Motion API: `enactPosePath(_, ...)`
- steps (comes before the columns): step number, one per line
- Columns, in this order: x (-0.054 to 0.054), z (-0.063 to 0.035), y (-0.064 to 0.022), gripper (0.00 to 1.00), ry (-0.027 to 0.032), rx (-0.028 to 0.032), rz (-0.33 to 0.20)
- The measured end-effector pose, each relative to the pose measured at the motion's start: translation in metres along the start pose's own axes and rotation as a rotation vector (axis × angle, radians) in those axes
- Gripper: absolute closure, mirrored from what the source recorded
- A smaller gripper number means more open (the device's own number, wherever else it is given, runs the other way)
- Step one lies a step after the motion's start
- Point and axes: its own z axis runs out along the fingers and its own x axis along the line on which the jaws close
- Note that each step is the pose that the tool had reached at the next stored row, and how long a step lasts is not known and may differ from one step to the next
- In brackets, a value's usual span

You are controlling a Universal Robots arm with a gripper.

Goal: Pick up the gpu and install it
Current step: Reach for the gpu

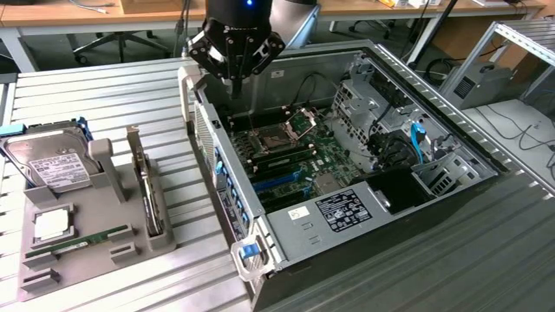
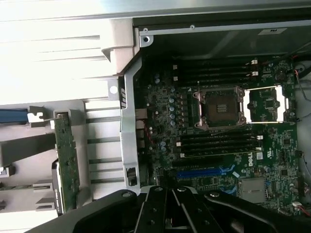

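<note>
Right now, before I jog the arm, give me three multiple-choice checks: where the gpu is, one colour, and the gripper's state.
1. Where is the gpu?
A. lying flat on the floor
B. standing on edge in the grey holder
C. in the gripper

2. What colour is the long expansion slot on the motherboard?
A. blue
B. red
C. yellow

3. How is the gripper?
A. open, empty
B. shut on the gpu
C. shut, empty

Answers:
1. B, the card stands upright in the holder at the exterior view's left.
2. A, the slot shows blue among dark ones.
3. C, its fingers meet with nothing between them, above the open computer case.
</note>
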Motion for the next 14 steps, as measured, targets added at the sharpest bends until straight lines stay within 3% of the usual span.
enactPosePath(14,0.032,-0.0009,-0.0023,0.89,0.0,0.0,0.0)
